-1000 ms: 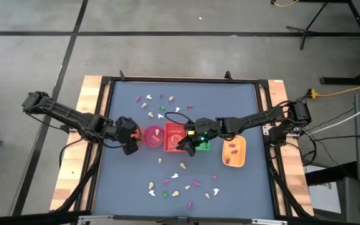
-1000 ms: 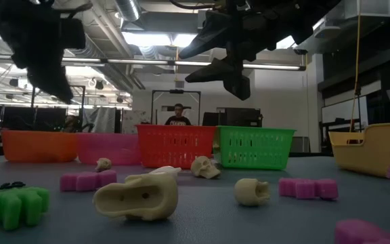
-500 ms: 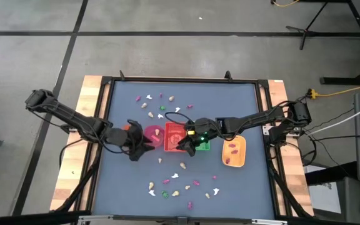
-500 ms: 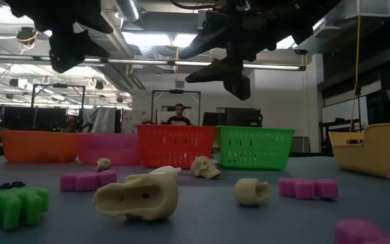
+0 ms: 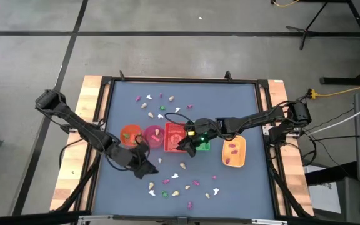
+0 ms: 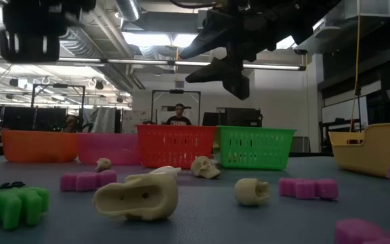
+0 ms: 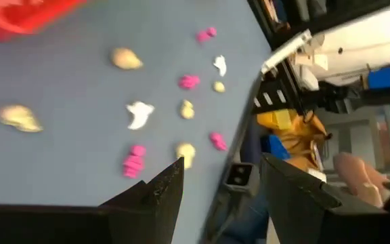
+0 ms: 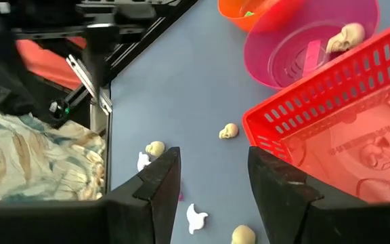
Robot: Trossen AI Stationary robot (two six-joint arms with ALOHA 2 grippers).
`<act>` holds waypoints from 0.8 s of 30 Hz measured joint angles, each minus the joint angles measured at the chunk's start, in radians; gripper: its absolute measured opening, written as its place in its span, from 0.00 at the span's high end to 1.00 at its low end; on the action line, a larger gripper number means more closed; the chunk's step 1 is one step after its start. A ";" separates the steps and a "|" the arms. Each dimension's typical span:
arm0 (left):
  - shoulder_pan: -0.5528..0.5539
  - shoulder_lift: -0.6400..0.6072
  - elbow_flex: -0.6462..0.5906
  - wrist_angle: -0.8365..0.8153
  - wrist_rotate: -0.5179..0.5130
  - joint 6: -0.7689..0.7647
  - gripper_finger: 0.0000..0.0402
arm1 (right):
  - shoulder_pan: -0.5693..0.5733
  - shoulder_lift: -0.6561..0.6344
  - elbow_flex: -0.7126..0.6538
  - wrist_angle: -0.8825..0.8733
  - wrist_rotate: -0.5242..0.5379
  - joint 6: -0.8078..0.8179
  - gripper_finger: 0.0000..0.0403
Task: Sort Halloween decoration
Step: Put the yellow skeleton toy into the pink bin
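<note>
Left tool (image 7: 219,186) hovers open and empty over scattered trinkets (image 7: 139,114); right tool (image 8: 208,179) open too. Few sorted, most left.

Obstacles, mid-counter row: round orange plastic bowl (image 5: 129,134), round pink plastic bowl (image 5: 153,135), red slatted plastic basket (image 5: 174,136), green slatted basket (image 5: 203,146), yellow-orange oblong tray (image 5: 234,152).

Free room: bare blue-grey counter (image 5: 120,103) along my left arm's side.

Near edge: tiny plastic trinkets (image 5: 174,177) scattered with gaps between them, under my open left jaws.

Far edge: a second trinket cluster (image 5: 156,104).
</note>
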 joint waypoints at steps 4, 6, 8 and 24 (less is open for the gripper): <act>-0.023 0.085 0.153 -0.196 0.003 -0.003 0.56 | 0.000 0.000 0.000 0.000 0.000 -0.035 0.57; -0.031 0.133 0.239 -0.324 0.003 -0.020 0.56 | 0.000 0.000 0.000 -0.002 0.000 -0.040 0.57; -0.040 0.186 0.318 -0.446 0.004 -0.048 0.56 | 0.000 0.000 0.000 -0.006 0.000 -0.040 0.57; -0.116 0.526 0.546 -0.698 0.110 -0.272 0.56 | 0.000 -0.001 0.000 -0.029 0.000 -0.092 0.57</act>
